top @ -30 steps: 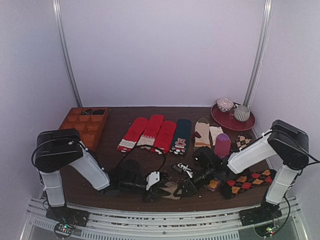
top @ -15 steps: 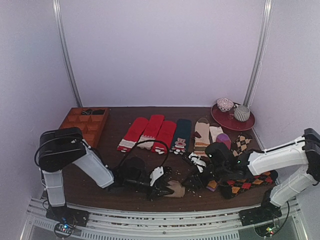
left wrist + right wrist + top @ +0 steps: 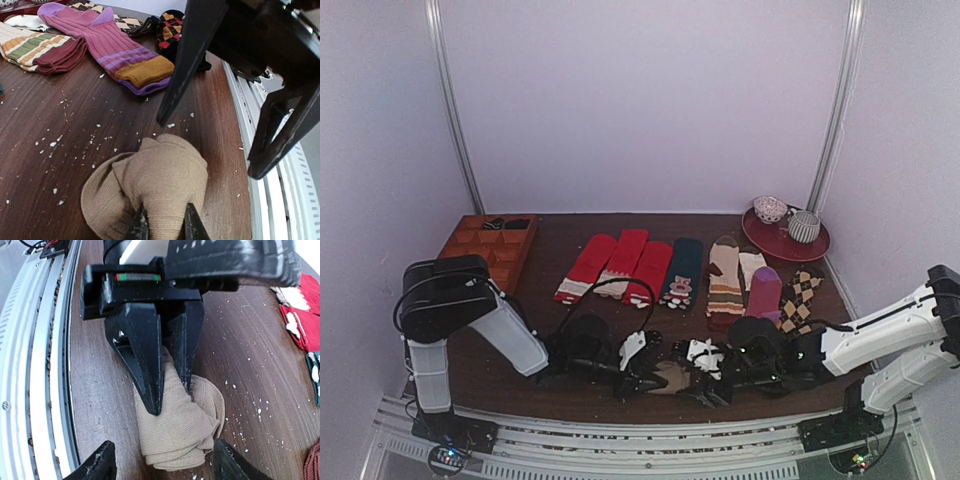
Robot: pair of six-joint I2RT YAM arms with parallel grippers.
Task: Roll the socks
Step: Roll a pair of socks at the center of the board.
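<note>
The socks are a fist-size tan bundle (image 3: 672, 377) on the brown table near its front edge. It also shows in the left wrist view (image 3: 162, 175) and the right wrist view (image 3: 182, 427). My left gripper (image 3: 650, 377) is shut on the bundle's left end, which is pinched between its fingertips (image 3: 165, 227). It shows in the right wrist view (image 3: 171, 399) as well. My right gripper (image 3: 700, 386) is open wide, with its fingers low on either side of the bundle's other end (image 3: 165, 465) and not closed on it.
Red socks (image 3: 620, 262), a dark bear sock (image 3: 682, 270), a striped beige sock (image 3: 724, 280), a purple sock (image 3: 763, 290) and an argyle sock (image 3: 801, 292) lie behind. A red plate (image 3: 785, 243) with cups stands at the back right. An orange compartment tray (image 3: 490, 250) stands at the left. The metal rail (image 3: 650, 430) is close in front.
My right gripper has swung down and left toward the front edge and now straddles the tan bundle. My left gripper has kept its hold, and the bundle has stayed in about the same place.
</note>
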